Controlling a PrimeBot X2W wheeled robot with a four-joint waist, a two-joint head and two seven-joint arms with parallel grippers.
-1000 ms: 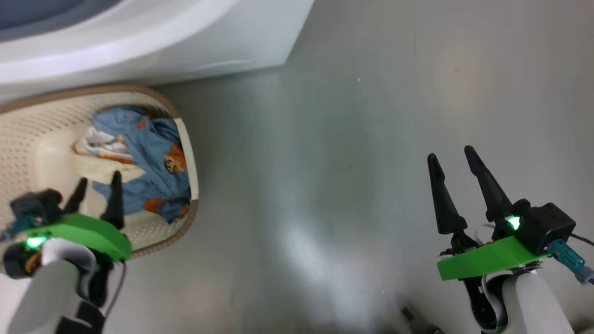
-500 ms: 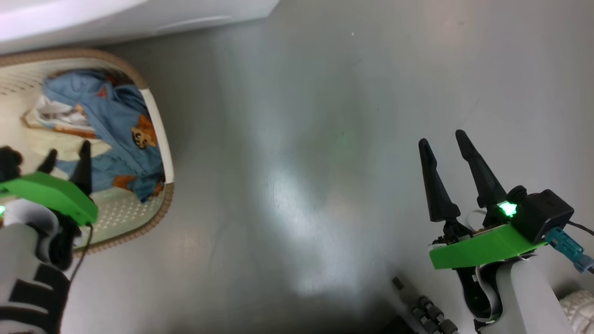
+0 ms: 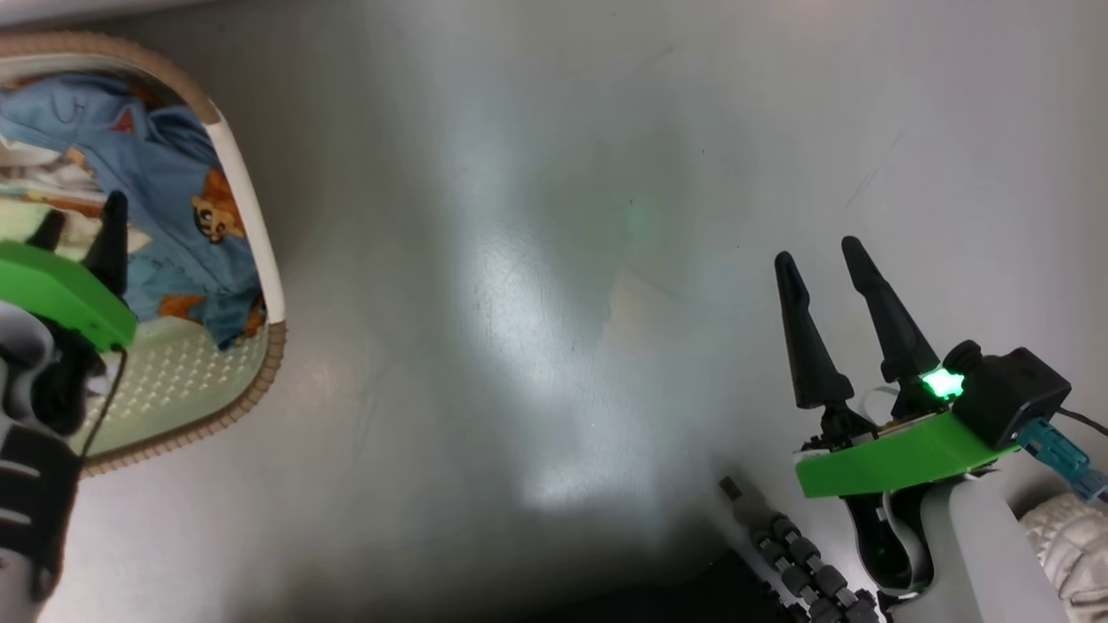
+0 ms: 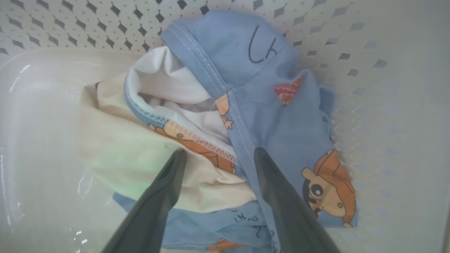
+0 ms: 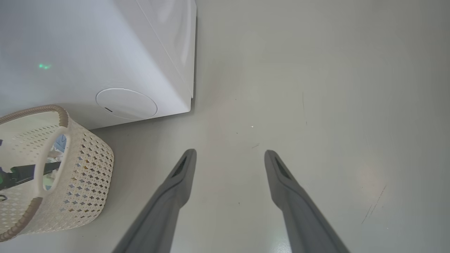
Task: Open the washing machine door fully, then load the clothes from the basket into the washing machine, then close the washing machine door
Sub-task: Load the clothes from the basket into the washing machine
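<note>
In head view the basket is cut off by the frame's left edge & partly covered by the left arm's green mount, so just its right end shows; right wrist view crops it at the left too. The washing machine appears as a low front corner only, w/ its round flap, the rest running out of frame. At head view's bottom right a dark ribbed part & a pale knit-looking thing are too cropped to identify. The basket sits on the grey floor, just beside the machine's front, near the flap. Inside it are the clothes, a crumpled light blue bundle w/ orange-brown cartoon figures. Cream & white fabric is folded in on one side, and the bundle lies against the perforated wall w/ bare basket bottom showing beside it. The left tool is inside the basket over the bundle, fingers spread wide, nothing gripped; can't tell whether the tips touch the fabric. The right tool hangs over bare floor well apart from the basket, fingers likewise wide apart, holding nothing.
</note>
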